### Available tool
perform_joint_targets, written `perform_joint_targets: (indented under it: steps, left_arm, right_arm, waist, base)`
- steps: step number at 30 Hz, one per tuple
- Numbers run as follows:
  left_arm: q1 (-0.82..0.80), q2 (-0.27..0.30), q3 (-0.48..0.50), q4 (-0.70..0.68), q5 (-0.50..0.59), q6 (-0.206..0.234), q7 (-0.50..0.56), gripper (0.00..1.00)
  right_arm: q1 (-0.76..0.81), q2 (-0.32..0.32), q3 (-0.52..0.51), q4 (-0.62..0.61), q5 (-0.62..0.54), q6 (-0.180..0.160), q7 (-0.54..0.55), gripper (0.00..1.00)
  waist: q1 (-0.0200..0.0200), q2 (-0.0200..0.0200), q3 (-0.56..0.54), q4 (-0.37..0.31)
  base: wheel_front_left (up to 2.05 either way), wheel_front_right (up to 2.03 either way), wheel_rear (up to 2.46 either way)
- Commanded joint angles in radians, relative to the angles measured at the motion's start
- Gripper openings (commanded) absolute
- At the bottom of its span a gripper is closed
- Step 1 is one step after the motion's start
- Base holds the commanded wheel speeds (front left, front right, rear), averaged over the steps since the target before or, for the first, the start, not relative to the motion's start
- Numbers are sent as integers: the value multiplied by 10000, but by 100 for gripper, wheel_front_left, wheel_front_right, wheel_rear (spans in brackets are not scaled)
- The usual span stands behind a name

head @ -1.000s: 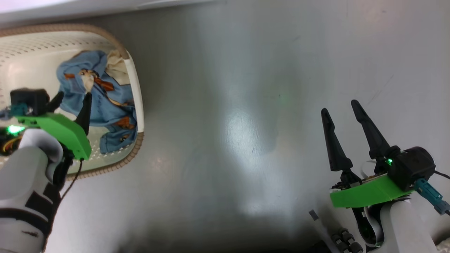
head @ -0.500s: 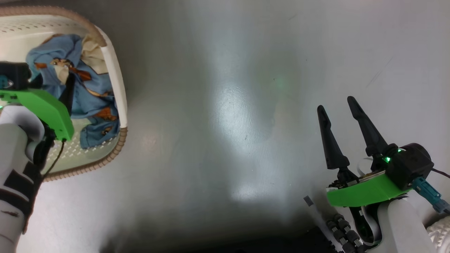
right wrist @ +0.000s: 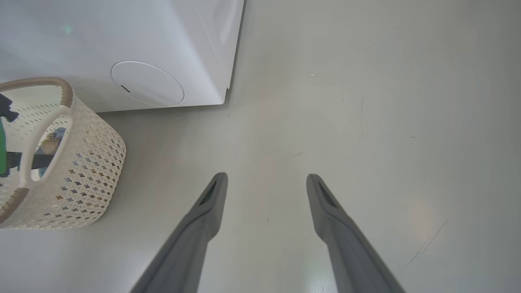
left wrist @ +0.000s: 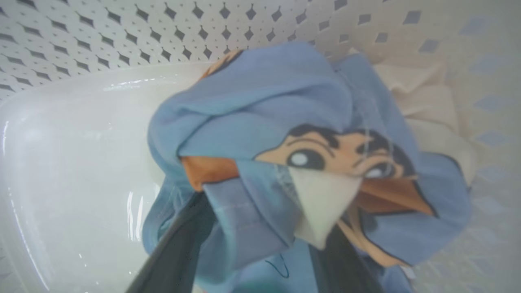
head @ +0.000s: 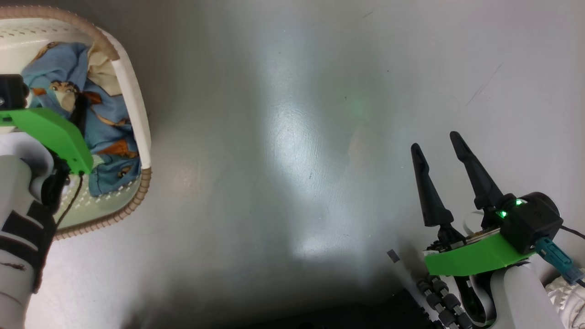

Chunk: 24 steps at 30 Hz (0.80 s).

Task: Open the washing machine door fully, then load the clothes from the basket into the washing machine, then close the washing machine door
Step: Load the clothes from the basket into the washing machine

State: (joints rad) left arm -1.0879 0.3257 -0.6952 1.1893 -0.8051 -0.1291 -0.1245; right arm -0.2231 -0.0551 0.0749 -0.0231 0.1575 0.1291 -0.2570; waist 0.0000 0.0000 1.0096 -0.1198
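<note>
Left gripper is down in the basket, partly open and closing, with clothes bunched between its fingers. Right gripper hangs open and empty over the floor.

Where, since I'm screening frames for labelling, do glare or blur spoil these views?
Head view: broad white glare on the floor. Left wrist view: the clothes and the left gripper's fingers are blurred, with glints on the basket. Right wrist view: fairly sharp, floor evenly lit.

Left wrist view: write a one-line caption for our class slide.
Left gripper inside the cream basket, its dark fingers on either side of a fold of the light-blue cartoon-print clothes.
</note>
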Motion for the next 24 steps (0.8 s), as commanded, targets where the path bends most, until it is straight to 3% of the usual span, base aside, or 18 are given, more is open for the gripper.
perform_joint_targets:
  steps: [1, 10, 18, 24]
  left_arm:
    - [135, 342, 142, -62, -191, -15, 70, 0]
    - [359, 447, -66, -602, -755, -15, -715, 0]
    - [1040, 626, -88, -1069, -924, -15, -1352, 0]
    - [1815, 790, 1321, -2398, -170, -5, -1368, 0]
  right_arm:
    - [560, 48, 181, -204, -18, 16, -48, 100]
    - [209, 49, 146, -254, 9, 16, -48, 100]
    - [-67, 49, -11, -29, -15, 16, -48, 100]
    - [-117, 4, -77, 188, -50, 16, -48, 100]
  waist:
    - [0, 0, -25, -1]
    - [0, 0, -210, 50]
    - [0, 0, -1200, 283]
    - [0, 0, -2054, 587]
  base:
    - [0, 0, 0]
    - [0, 0, 0]
    - [0, 0, 0]
    - [0, 0, 0]
